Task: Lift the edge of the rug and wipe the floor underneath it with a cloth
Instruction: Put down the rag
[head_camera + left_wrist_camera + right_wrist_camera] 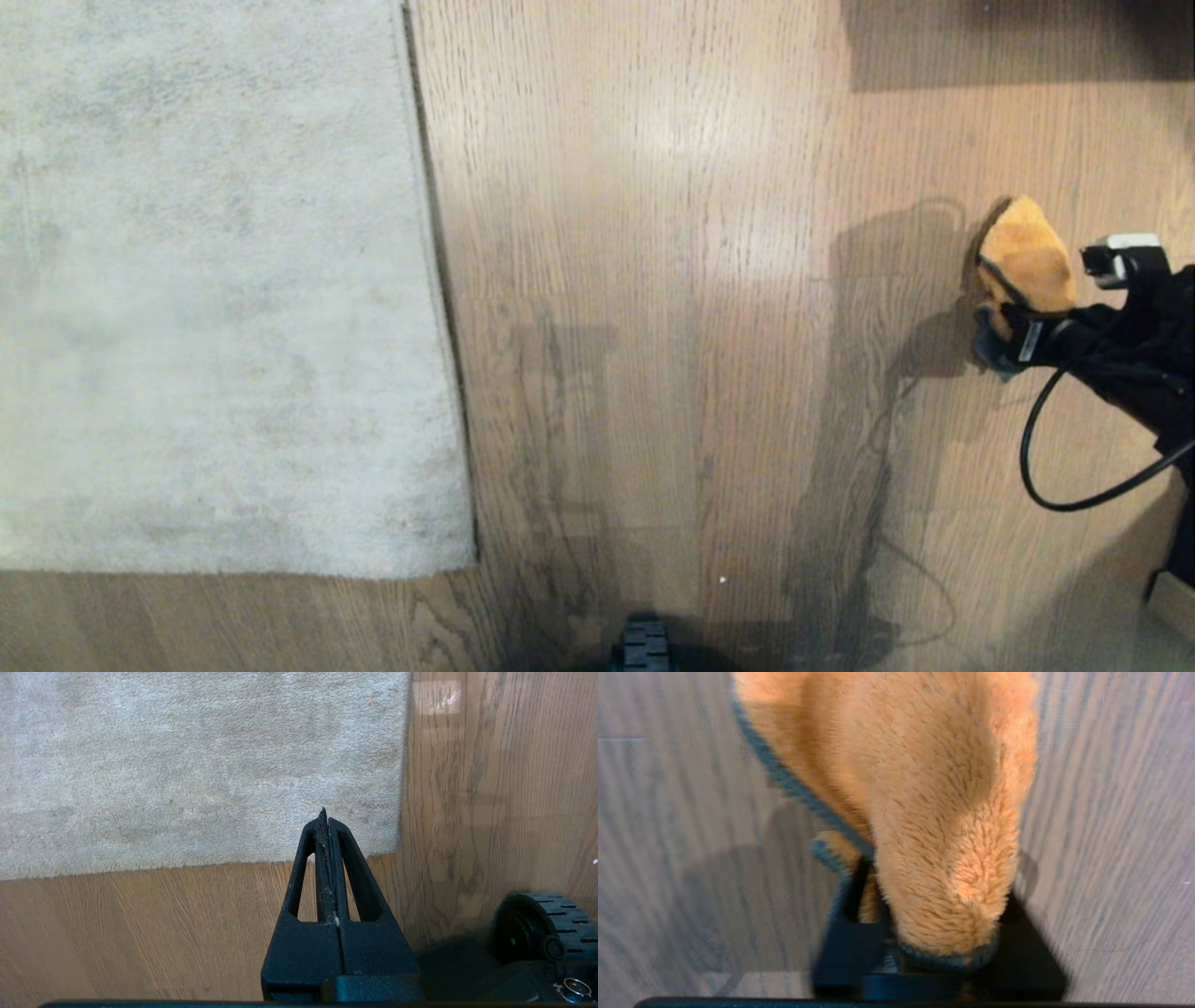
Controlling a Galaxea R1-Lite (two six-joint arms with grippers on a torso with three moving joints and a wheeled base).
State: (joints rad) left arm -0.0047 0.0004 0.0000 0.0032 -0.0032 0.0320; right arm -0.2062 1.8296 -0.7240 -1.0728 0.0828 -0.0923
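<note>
The pale grey rug point(215, 280) lies flat on the left. Its straight rug edge point(439, 280) runs down to a near corner point(470, 560), and the tan backing is hidden. The brown wood-grain floor point(672, 327) fills the middle and right. At the far right my right gripper point(1013, 327) is shut on the fluffy orange cloth point(1027, 257). The cloth point(943, 812) has a dark grey hem and bulges out over the jaws, hiding the fingertips of that gripper point(924, 882). My left gripper point(323, 816) is shut and empty. It hangs above the rug's near corner point(395, 849) and is outside the head view.
A black cable point(1036, 467) loops down from the right arm over the floor. The base's black wheel point(546, 924) stands close to the rug corner, and part of the base point(642, 649) shows at the near edge. A dark shadow point(1018, 42) lies at the far right.
</note>
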